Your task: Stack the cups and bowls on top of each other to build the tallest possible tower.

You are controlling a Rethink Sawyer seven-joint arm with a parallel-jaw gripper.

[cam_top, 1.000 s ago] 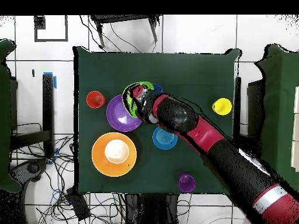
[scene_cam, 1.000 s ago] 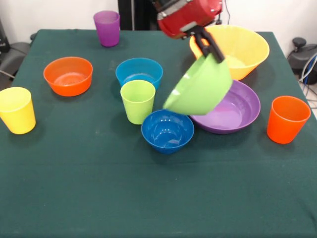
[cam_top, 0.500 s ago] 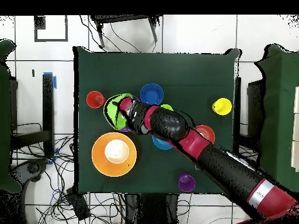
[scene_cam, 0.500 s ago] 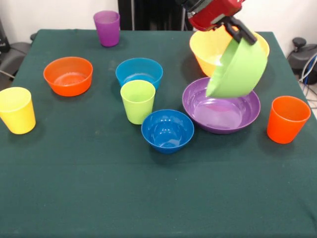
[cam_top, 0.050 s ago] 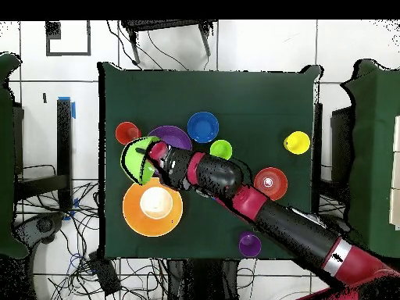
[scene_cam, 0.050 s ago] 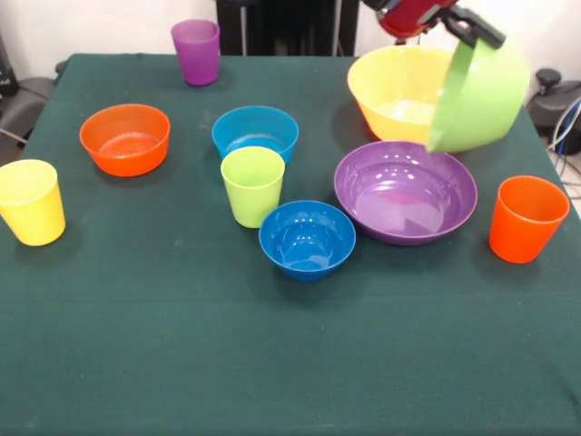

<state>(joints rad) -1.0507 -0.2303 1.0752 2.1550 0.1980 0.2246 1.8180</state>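
Gripper: jaws clamping the lime green bowl's rim, holding it in the air.
Lime green bowl: hanging tilted on edge, overlapping the right side of the yellow-orange bowl, far of the purple bowl.
Front view: showing the held bowl clear of the table; only the arm's tip is showing.
Overhead view: showing the whole arm reaching across, hiding the light blue bowl.
Cups: lime green cup standing between the two blue bowls; orange cup sitting right of the purple bowl.
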